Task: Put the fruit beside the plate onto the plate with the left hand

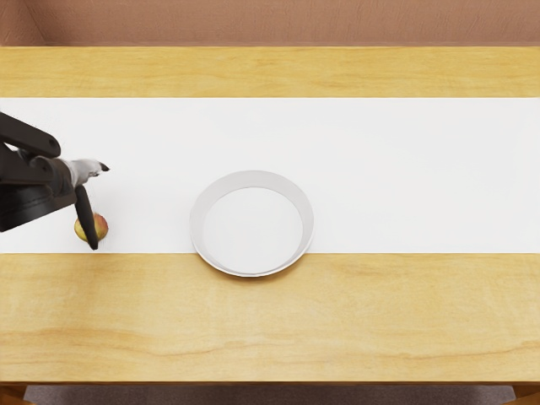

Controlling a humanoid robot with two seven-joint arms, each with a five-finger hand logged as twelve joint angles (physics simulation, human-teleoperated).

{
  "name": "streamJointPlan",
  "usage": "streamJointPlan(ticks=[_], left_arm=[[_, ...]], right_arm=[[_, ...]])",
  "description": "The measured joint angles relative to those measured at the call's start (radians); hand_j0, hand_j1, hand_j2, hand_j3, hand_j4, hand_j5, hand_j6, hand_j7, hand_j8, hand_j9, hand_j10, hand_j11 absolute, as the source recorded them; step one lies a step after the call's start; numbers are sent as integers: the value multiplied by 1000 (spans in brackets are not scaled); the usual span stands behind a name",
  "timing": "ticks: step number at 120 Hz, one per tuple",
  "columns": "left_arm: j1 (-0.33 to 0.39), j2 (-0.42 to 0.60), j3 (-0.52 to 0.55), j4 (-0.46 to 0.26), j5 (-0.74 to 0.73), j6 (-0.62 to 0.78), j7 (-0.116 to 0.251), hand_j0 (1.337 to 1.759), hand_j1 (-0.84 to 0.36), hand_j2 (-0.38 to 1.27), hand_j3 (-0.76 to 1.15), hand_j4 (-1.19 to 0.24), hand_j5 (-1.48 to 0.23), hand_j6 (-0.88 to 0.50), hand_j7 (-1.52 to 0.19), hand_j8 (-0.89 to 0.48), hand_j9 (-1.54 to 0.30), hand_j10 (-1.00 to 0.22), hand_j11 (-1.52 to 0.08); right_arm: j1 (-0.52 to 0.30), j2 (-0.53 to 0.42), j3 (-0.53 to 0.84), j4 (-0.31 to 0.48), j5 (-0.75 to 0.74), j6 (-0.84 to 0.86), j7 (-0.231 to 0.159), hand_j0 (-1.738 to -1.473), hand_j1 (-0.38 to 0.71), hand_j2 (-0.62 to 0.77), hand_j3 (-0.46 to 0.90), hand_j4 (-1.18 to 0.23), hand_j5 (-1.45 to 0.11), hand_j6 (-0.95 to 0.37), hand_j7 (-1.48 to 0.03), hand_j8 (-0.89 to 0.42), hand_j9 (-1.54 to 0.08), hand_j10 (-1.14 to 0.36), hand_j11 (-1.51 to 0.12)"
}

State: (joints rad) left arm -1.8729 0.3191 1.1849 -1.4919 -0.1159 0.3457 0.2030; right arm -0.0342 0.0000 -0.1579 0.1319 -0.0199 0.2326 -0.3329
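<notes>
The fruit (101, 225), small and yellow-red, lies right under the left hand (74, 187) at the picture's left edge, on the near border of the white strip (380, 169). The hand is open and grips nothing. Its fingers (87, 221) are spread: one points toward the plate, another reaches down across the fruit, probably to straddle it before closing. The plate (199, 221) stands well apart to the right mostly on the white strip, so the fruit must be carried rightward.
</notes>
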Motion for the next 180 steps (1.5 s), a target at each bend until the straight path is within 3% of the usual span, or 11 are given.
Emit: streamJointPlan(ticks=[12, 54, 92, 180], left_arm=[[22, -9, 8, 11, -1, 30, 2, 1658, 295, 9, 0, -45, -58, -45, -58, -45, -58, -45, -58], [20, -80, 10, -9, -7, 26, 15, 1658, 75, 46, 0, -229, -297, -229, -297, -229, -297, -228, -297], [15, -75, 14, -14, -13, 28, 25, 1658, -43, 66, 0, -327, -425, -328, -425, -327, -425, -327, -425], [43, -88, 44, -13, -12, 81, 33, 1658, -209, 93, 0, -465, -605, -466, -605, -466, -605, -465, -605]], right_arm=[[0, 0, 0, 0, 0, 0, 0, -1658, -349, 0, 0, 0, 0, 0, 0, 0, 0, 0, 0], [0, 0, 0, 0, 0, 0, 0, -1658, -349, 0, 0, 0, 0, 0, 0, 0, 0, 0, 0], [0, 0, 0, 0, 0, 0, 0, -1658, -349, 0, 0, 0, 0, 0, 0, 0, 0, 0, 0], [0, 0, 0, 0, 0, 0, 0, -1658, -349, 0, 0, 0, 0, 0, 0, 0, 0, 0, 0]])
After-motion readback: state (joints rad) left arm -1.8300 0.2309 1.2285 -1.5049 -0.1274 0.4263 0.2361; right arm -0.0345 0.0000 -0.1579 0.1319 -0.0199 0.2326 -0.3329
